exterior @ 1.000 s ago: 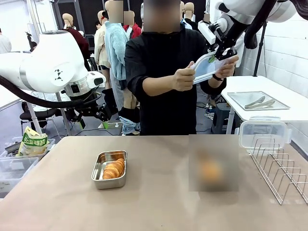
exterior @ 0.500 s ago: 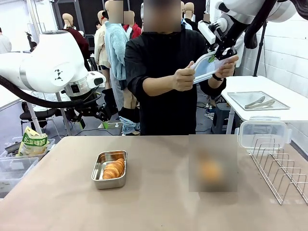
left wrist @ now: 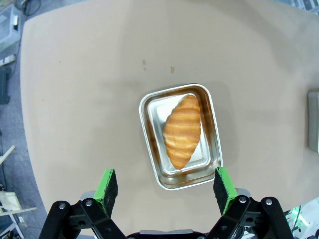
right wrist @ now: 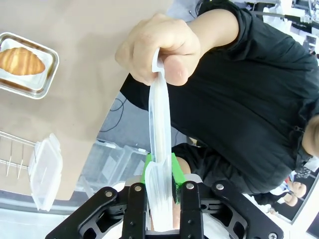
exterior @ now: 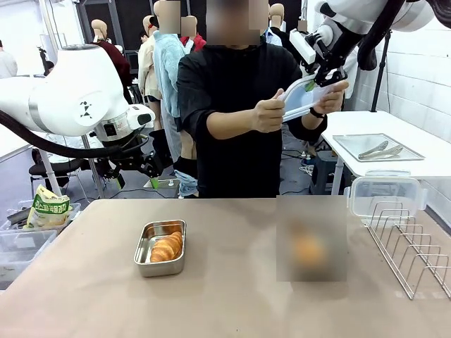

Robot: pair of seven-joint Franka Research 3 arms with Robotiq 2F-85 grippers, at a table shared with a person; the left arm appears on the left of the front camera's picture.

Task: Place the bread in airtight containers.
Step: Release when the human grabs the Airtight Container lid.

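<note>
Lid [right wrist: 160, 119] stays clamped in right tool [right wrist: 160, 168], person [exterior: 232, 105] shifted slightly; left tool [left wrist: 164, 183] apart.

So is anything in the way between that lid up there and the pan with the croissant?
Nothing visible blocks the path. The clear lid is pinched in the right end effector, but the person's hand also grips its other end. The steel pan is uncovered, croissant inside.

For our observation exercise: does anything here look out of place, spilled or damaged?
Nothing spilled or damaged. One oddity: the clear lid is held mid-air, pinched by the right gripper and gripped by the person's hand, while the steel pan with its roll sits uncovered.
</note>
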